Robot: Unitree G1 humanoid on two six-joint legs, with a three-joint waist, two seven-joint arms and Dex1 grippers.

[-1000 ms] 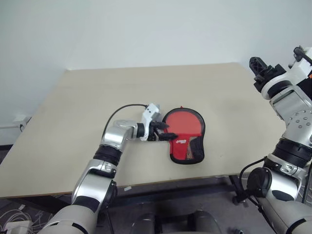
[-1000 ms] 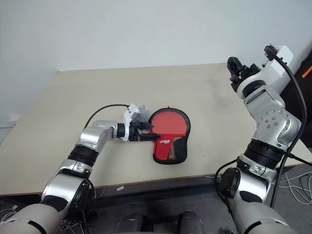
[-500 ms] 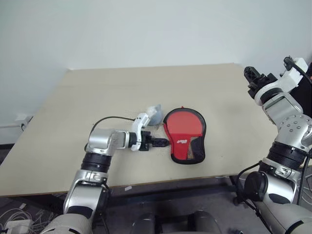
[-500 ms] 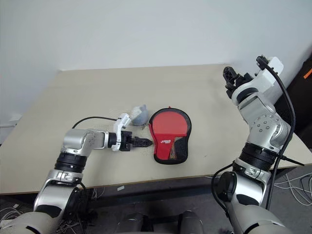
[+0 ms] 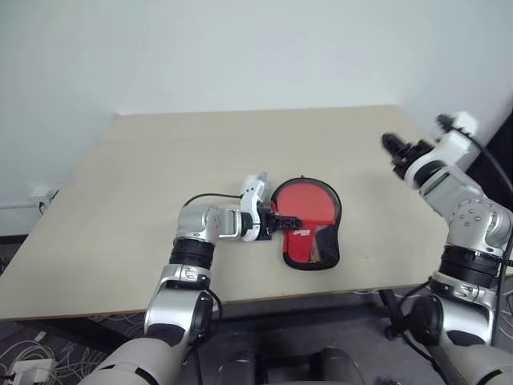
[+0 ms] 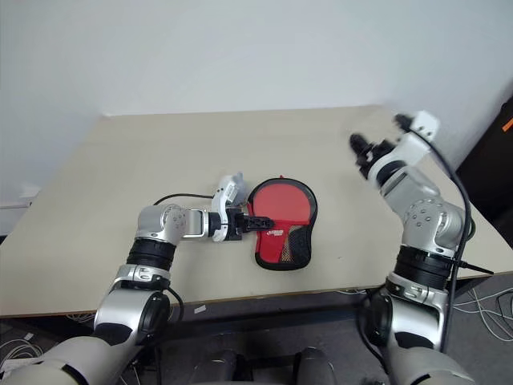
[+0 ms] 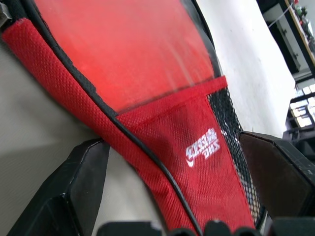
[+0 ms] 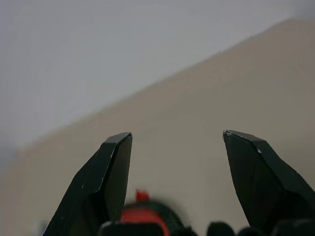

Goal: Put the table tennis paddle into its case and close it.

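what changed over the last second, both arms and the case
The left gripper drew back from the case half a second ago, then came in again; its open fingers now straddle the case's left edge, not closed on it. The right gripper came down from beside the head toward the table, open and empty. The case lies where it was, the red paddle face showing through its clear panel.

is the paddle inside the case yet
In. The paddle's round red face shows through the clear panel of the case lying flat on the table.
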